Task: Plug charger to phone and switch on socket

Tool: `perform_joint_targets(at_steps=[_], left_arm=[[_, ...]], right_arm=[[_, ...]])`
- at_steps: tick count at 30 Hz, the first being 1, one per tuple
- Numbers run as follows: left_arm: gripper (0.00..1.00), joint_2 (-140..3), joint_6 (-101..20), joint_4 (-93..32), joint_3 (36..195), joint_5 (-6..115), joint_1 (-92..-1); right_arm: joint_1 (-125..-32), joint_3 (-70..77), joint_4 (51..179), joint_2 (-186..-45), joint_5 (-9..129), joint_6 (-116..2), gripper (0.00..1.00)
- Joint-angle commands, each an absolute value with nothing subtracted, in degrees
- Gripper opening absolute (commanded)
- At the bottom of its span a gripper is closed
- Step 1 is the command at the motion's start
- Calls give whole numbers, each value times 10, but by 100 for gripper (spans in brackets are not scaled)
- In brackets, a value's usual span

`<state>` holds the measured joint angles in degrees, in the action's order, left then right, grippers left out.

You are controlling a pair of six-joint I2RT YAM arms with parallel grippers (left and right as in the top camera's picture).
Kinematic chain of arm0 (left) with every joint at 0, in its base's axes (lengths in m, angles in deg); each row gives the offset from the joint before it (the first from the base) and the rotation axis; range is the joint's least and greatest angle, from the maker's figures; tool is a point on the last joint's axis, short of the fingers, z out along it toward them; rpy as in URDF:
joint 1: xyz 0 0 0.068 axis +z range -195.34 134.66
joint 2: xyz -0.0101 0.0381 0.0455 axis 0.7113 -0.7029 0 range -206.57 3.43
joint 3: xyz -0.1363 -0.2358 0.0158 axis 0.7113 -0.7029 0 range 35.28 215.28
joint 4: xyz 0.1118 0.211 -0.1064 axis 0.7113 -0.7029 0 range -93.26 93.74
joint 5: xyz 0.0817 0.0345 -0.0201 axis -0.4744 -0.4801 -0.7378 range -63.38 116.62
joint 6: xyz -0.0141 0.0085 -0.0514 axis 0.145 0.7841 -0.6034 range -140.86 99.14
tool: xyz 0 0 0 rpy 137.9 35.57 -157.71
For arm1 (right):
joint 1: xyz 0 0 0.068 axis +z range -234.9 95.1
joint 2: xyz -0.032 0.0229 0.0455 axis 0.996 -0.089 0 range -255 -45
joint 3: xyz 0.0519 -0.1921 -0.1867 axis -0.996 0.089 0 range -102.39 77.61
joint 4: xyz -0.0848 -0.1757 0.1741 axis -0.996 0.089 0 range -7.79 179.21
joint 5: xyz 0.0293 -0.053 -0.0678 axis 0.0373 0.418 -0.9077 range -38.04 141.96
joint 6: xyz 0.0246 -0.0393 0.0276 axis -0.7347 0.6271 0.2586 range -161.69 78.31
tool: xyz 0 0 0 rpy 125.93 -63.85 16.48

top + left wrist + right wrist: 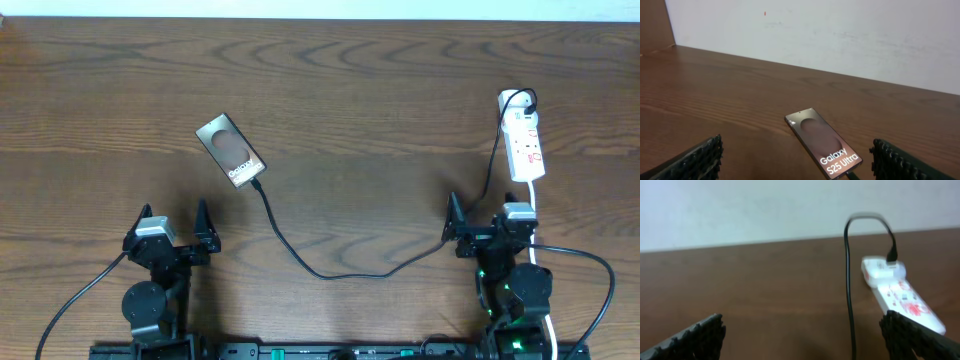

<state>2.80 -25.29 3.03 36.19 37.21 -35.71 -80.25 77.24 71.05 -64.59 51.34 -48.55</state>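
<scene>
The phone lies flat and slanted on the wooden table, its "Galaxy S25 Ultra" text showing in the left wrist view. The charger, a thin black cable, runs from the phone's lower right end across the table up to the socket, a white power strip with red marks; its plug sits in the strip's far end. My left gripper is open below and left of the phone, holding nothing. My right gripper is open just below the socket, the cable passing between its fingers without contact.
A white lead leaves the socket's near end and runs past the right arm. Thicker black robot cables trail from both grippers' wrists toward the table's front edge. A pale wall backs the table's far edge.
</scene>
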Motion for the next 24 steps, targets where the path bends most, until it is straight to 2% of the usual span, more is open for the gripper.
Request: perform_joint_targets(at_steps=[1,7,24], left_arm=[[93,32,-247,6,355,379,-358],[93,32,-247,6,355,379,-358],[93,31,-247,6,355,379,-358]], right_arm=[[-799,773,751,-621,506,-476,99],[-799,773,866,-561,504,-476,99],[-797,773,867,-453,506,-442,99]])
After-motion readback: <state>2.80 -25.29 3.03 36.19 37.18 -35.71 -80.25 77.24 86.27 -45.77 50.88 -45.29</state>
